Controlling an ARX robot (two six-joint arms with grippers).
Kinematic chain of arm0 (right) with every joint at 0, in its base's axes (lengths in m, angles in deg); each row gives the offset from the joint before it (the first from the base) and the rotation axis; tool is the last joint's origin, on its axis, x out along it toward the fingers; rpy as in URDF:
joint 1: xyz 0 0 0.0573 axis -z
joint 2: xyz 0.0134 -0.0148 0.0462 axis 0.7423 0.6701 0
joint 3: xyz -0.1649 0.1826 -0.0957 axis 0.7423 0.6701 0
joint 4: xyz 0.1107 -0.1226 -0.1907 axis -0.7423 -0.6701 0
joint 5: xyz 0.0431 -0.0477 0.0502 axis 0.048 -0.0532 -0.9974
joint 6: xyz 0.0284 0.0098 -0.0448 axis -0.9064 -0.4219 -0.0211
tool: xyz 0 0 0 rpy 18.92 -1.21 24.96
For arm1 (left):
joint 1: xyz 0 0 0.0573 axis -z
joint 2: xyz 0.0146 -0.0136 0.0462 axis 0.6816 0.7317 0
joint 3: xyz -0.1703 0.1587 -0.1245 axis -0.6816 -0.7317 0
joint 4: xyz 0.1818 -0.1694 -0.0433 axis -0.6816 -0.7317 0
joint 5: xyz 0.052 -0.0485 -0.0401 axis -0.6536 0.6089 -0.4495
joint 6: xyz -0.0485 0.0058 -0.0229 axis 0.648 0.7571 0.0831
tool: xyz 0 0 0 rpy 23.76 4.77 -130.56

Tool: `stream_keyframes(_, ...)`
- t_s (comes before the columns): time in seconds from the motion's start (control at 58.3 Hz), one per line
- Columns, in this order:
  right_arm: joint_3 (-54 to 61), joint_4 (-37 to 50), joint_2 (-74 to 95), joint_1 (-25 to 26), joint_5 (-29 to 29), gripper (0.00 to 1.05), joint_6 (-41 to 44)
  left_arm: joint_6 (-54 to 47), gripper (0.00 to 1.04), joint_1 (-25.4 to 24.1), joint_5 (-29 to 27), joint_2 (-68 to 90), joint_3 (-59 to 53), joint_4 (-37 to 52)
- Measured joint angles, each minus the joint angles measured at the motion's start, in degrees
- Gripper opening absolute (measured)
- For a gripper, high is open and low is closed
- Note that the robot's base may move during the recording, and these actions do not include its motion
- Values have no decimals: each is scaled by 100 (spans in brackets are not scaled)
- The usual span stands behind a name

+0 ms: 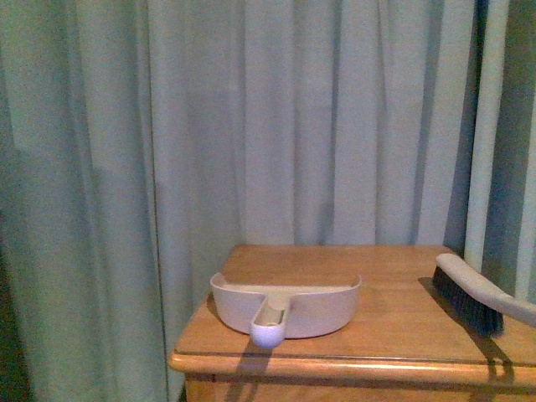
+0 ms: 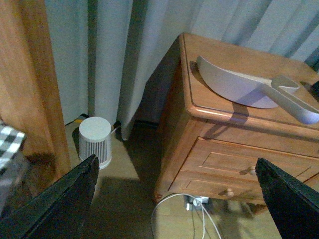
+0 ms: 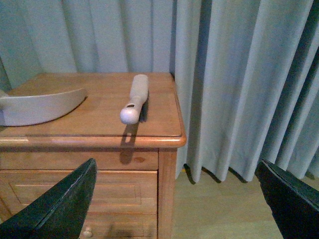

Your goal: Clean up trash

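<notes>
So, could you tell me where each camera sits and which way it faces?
Front view: on the body, facing the nightstand, dustpan and brush before a curtain; no arm shows.
Left wrist view: left of the nightstand, looking down at dustpan and drawers; left gripper open.
Right wrist view: level with the nightstand, facing the brush; right gripper open.
All three share the dustpan.

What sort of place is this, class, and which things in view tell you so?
Probably a bedroom or similar room at home: a wooden bedside cabinet with drawers stands against floor-length curtains, and a dustpan and hand brush lie on its top.
</notes>
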Motion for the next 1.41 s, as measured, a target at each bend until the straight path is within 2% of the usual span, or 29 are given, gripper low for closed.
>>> stream_keyframes(0.103, 0, 0, 0, 0, 0, 97, 0, -623, 97, 476, -352, 1202, 1298, -752)
stream_keyframes(0.257, 0, 0, 0, 0, 0, 97, 0, -1475, 97, 1648, -1187, 2920, 3753, -1928)
stream_keyframes(0.412, 0, 0, 0, 0, 0, 97, 0, -1547, 97, 2625, -1965, 4352, 5761, -2520)
stream_keyframes(0.532, 0, 0, 0, 0, 0, 97, 0, -1266, 97, 3392, -2247, 5316, 6734, -2719)
stream_keyframes(0.669, 0, 0, 0, 0, 0, 97, 0, -973, 97, 4111, -2555, 6022, 7049, -2754)
stream_keyframes(0.943, 0, 0, 0, 0, 0, 97, 0, -601, 97, 4218, -3123, 6822, 7040, -2559)
stream_keyframes(1.407, 0, 0, 0, 0, 0, 97, 0, -345, 97, 3901, -3298, 7289, 6747, -2216)
